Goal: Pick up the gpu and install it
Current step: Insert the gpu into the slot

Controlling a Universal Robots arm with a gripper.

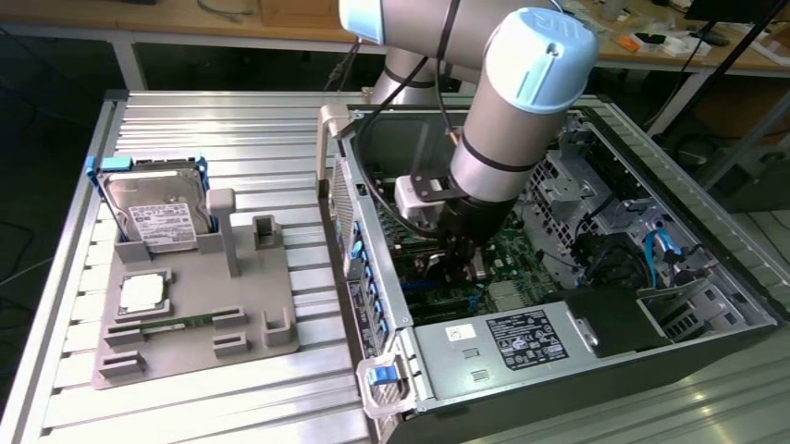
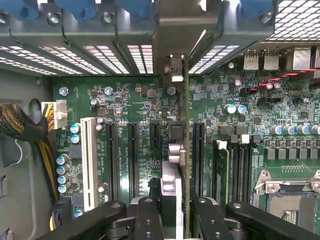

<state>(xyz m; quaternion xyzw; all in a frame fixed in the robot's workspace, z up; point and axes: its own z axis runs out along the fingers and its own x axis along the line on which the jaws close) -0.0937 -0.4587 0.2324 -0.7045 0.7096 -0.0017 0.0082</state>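
The gripper [image 2: 177,220] clamps the gpu [image 2: 172,187], seen edge-on over the green motherboard [image 2: 135,100], between black slots [image 2: 132,155]. 1 white slot [image 2: 89,160] stands near the yellow-black cables [image 2: 47,165].

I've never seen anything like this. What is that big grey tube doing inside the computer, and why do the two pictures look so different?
The grey tube is a robot arm. One picture comes from a camera standing off to the side. The other comes from a camera on the arm's wrist, looking past the gripper, the arm's grasping part, into the open computer case. The case lies on a ribbed metal table. Beside it, at the exterior view's left, a grey tray carries a hard drive and smaller parts. In the wrist view the gripper appears to be closed on the gpu, a thin card seen edge-on above the green motherboard and its long slots.
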